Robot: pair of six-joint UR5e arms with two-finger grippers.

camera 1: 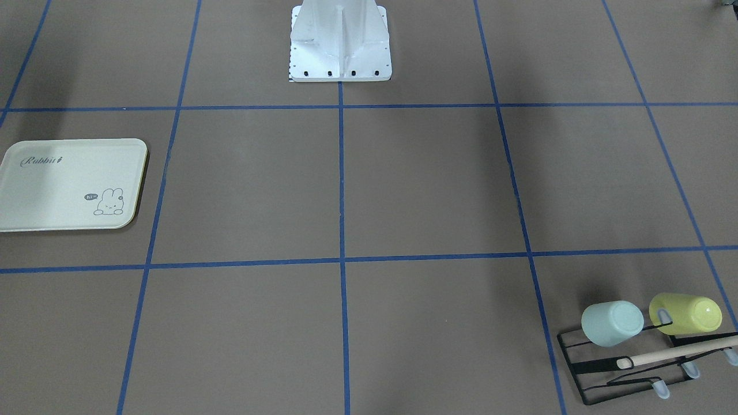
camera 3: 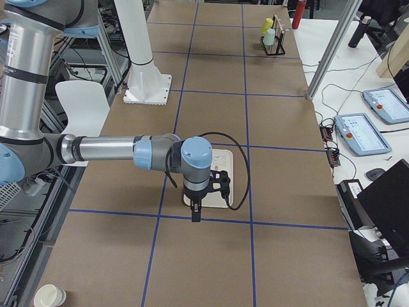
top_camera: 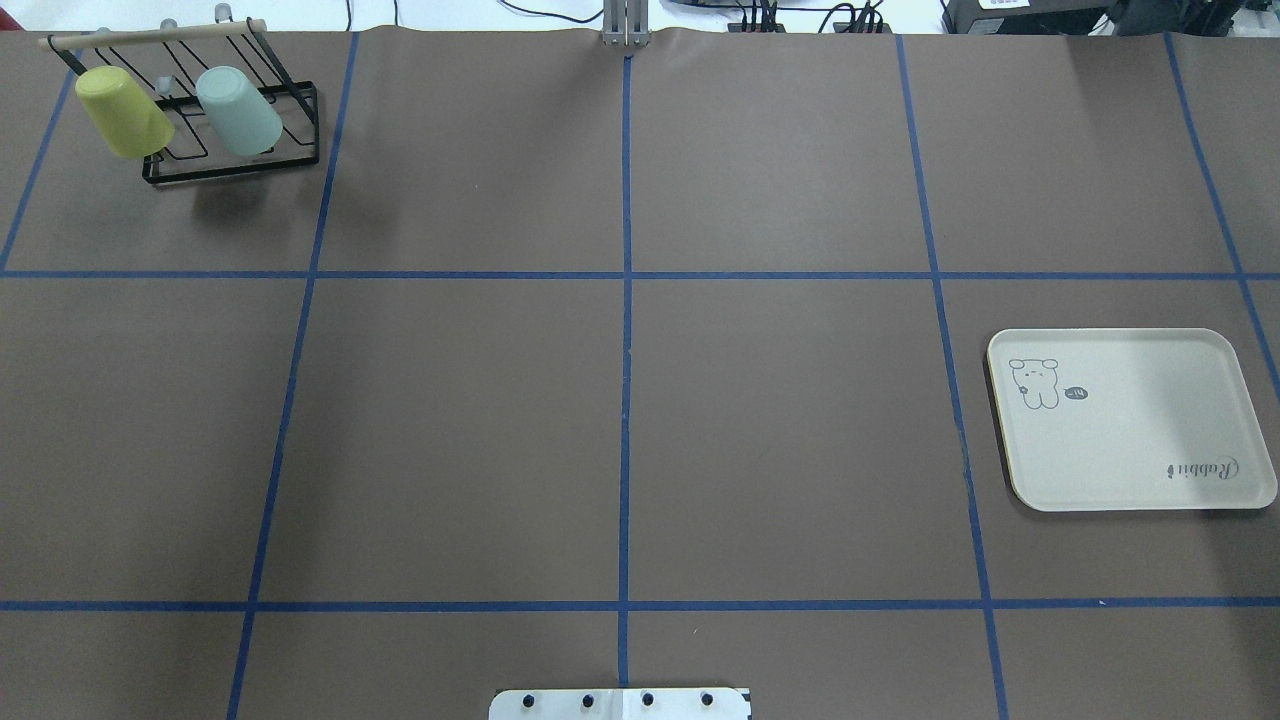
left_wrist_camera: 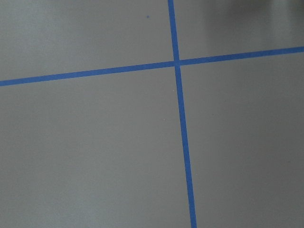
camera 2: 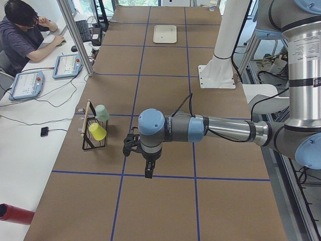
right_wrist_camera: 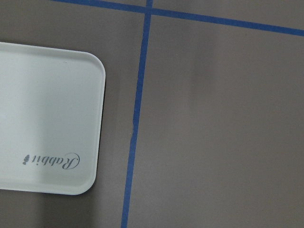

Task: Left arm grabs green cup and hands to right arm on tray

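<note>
The pale mint green cup (top_camera: 238, 110) lies tilted on a black wire rack (top_camera: 296, 155) at the table's far left corner, beside a yellow-green cup (top_camera: 123, 112). It also shows in the front view, green cup (camera 1: 611, 323). The cream tray (top_camera: 1130, 420) with its rabbit drawing lies bare on the right. Neither arm enters the overhead or front views. In the side views the left gripper (camera 2: 130, 145) hangs above the table a little way from the rack, and the right gripper (camera 3: 222, 182) hovers beside the tray (camera 3: 227, 160). I cannot tell whether either is open or shut.
The robot's white base (camera 1: 340, 40) stands at the near middle edge. Blue tape lines grid the brown table. A person sits at a side desk (camera 2: 30, 30) with tablets and cables. A red cylinder (camera 2: 15, 215) lies beside the table's left end.
</note>
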